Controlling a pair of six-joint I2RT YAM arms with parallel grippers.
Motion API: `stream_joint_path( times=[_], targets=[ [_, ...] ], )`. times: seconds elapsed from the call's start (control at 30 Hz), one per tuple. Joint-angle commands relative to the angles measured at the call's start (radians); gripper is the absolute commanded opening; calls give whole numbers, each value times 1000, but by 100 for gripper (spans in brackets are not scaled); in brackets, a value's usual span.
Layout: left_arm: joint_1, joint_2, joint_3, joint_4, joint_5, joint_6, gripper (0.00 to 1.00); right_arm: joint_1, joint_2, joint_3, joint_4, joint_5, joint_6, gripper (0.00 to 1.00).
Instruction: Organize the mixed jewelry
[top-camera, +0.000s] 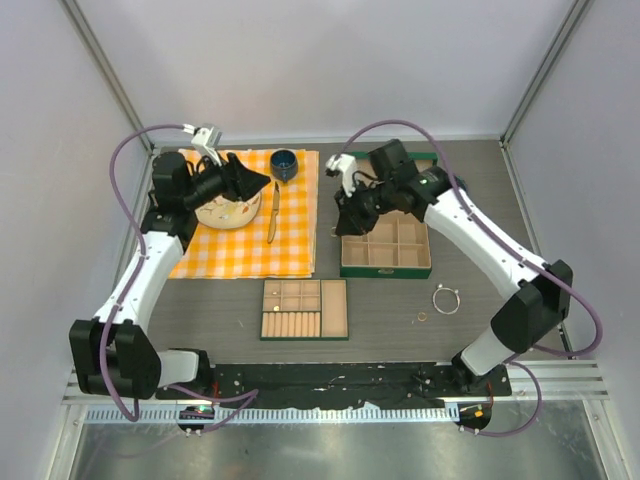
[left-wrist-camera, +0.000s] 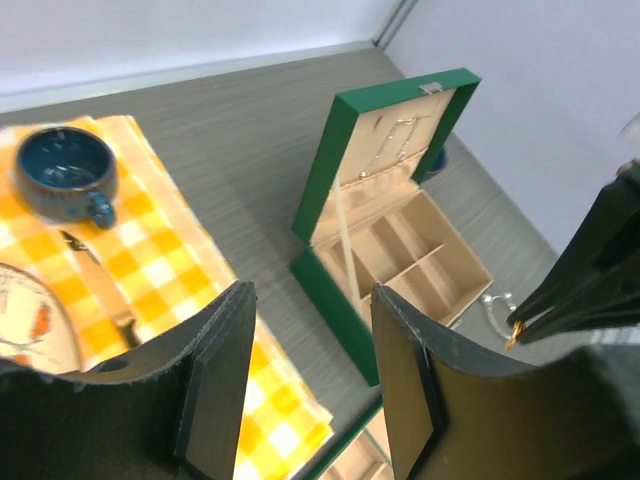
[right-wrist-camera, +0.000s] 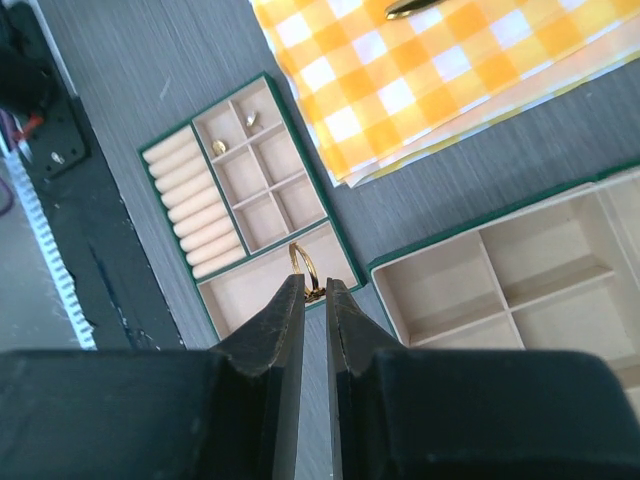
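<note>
The left arm (top-camera: 140, 275) rises from its base at the near left corner, runs up the left side and bends at the wrist toward the middle, so the left gripper (top-camera: 255, 182) points to the right, held aloft, with its fingers (left-wrist-camera: 215, 380) spread wide and nothing between them. The right arm (top-camera: 490, 250) climbs from the near right base to an elbow by the right edge, then stretches back toward the centre, the right gripper (top-camera: 342, 225) tilted downward at its end. Its fingers (right-wrist-camera: 275, 330) are drawn almost together, pinching a small gold ring (right-wrist-camera: 303, 268) at their tips.
</note>
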Motion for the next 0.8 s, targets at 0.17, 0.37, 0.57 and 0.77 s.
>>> stream_joint_path(
  times=[0.17,0.37,0.57,0.77],
  targets=[
    [10,-31,159,-485,-178,315,61,230,108,50,-2,284,-93,6],
    [28,-17,216,-631,-277,387,64,427,118,-42,40,492,-203,6],
    [67,-11,207,-667,-277,395,64,574,85,-161,115,606,-343,6],
    [79,35,216,-677,-199,384,64,669,68,-275,225,798,-481,5]
  ],
)
